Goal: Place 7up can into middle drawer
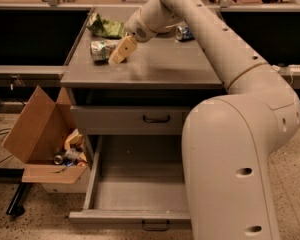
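Note:
The 7up can (100, 50), silver-white with green markings, lies on its side on the grey cabinet top (160, 66), near the left edge, about midway back. My gripper (122, 51) hangs from the arm just to the right of the can, right beside it and low over the top. The middle drawer (140, 181) is pulled out below, a wide grey tray with nothing in it and a small black handle (156, 227) on its front panel.
A green foil snack bag (106, 28) lies behind the can. A blue, silver and red can (184, 32) lies at the back right. The upper drawer front (130, 120) is shut. An open cardboard box (37, 134) with rubbish stands on the floor at left. My large arm body (230, 169) covers the drawer's right part.

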Motion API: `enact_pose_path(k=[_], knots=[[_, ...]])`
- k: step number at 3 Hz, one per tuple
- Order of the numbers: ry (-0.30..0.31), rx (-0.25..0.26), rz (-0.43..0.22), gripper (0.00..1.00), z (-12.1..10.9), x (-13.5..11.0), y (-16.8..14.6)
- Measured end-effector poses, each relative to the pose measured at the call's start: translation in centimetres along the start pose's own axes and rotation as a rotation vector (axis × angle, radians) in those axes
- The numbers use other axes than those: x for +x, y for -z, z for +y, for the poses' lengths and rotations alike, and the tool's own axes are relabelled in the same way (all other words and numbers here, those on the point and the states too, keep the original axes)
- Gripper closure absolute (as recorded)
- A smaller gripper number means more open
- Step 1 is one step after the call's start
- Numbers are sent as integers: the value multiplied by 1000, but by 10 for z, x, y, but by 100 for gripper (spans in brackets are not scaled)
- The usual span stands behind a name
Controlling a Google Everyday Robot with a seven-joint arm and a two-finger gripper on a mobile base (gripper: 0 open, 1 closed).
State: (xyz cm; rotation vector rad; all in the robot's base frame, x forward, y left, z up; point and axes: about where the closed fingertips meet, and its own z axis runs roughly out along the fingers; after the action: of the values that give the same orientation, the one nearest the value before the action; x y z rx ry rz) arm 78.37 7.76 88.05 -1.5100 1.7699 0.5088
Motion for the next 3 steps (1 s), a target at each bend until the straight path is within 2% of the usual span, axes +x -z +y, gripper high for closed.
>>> enact_pose_path(k=[2, 3], knots=[[-42, -32, 8, 0, -2, 4, -20], [-63, -53, 16, 22, -1, 6, -29]])
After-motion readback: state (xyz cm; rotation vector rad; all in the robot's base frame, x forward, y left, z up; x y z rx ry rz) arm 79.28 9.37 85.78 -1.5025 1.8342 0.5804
